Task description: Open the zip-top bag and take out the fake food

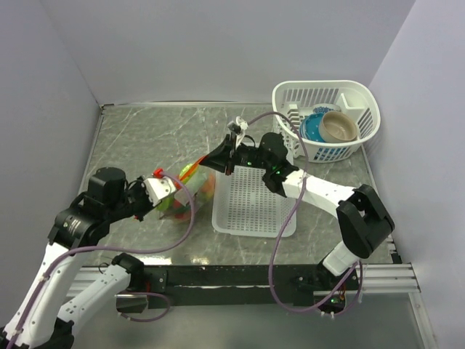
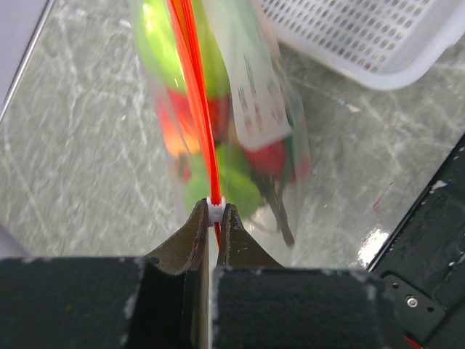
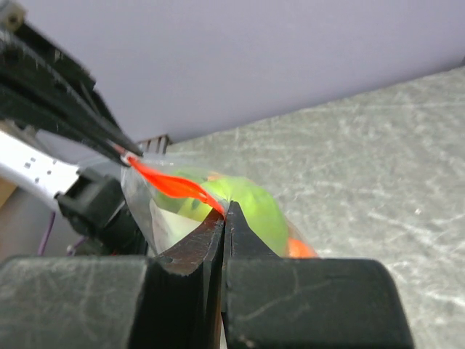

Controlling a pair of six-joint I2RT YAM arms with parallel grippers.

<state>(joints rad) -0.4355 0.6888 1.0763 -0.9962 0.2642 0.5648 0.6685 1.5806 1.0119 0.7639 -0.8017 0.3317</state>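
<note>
Left gripper (image 2: pixel 214 212) closest in: jaws pinched almost together on the small white slider (image 2: pixel 215 208) at one end of the orange-red zip strip (image 2: pixel 192 87). Strip runs straight away from the fingers.

Zip-top bag (image 1: pixel 193 192) hangs from that strip, strung between the two grippers over the grey marbled table (image 1: pixel 138 138), just left of the white slotted tray (image 1: pixel 251 211). Cannot tell whether its bottom touches the table. Zip looks open along the length in view.

Fake food (image 2: pixel 156 51) inside the bag: green, red and orange pieces bunched together, blurred through the plastic.

Right gripper (image 3: pixel 225 212): jaws closed tight on the far end of the strip, a green piece just behind the fingertips.

Far right, white basket (image 1: pixel 336 151) with a blue bowl (image 1: pixel 314 127) and a beige bowl (image 1: pixel 338 126) in it.
</note>
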